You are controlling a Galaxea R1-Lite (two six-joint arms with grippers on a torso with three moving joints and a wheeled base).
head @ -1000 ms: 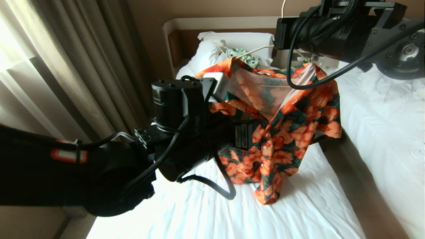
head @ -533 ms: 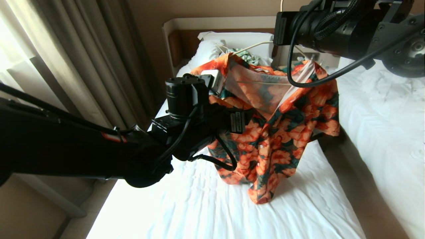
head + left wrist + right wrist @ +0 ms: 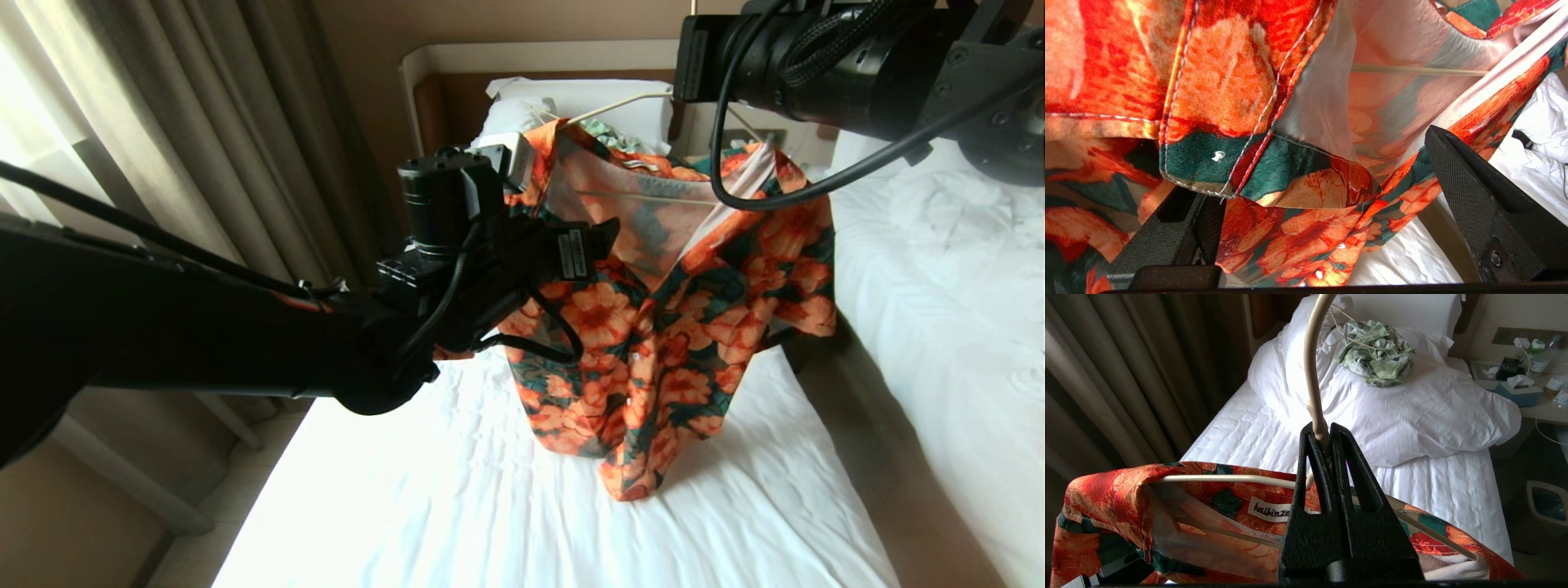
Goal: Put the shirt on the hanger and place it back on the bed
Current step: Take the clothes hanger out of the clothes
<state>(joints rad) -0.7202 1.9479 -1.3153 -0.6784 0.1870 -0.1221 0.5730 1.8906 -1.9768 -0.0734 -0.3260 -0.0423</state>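
Right gripper [image 3: 1324, 435]: clamped on the twisted neck of the hanger [image 3: 1312, 367], carried at about 1 o'clock in the head view, high over the bed [image 3: 457, 506].
Left gripper [image 3: 1323, 212]: spread wide, holding nothing, at the shirt's front edge; one finger [image 3: 1470, 196] beside the placket, the other partly behind the cloth; contact with the fabric unclear.
Left arm: reaching in from 9 o'clock, wrist at the shirt's left shoulder.
Shirt [image 3: 678, 327]: draped over the hanger, collar opening uppermost, pale inner side and neck label showing, front panels joined below the V of the neck; hem tip at 6 o'clock on or just above the white sheet.
Hanger bar: visible through the collar opening.
Pillow [image 3: 1404, 412]: at 12 o'clock by the brown headboard.
Green-and-white garment [image 3: 1376, 353]: crumpled on the pillow with a second cream hanger.
Curtain [image 3: 163, 139]: at 10 o'clock.
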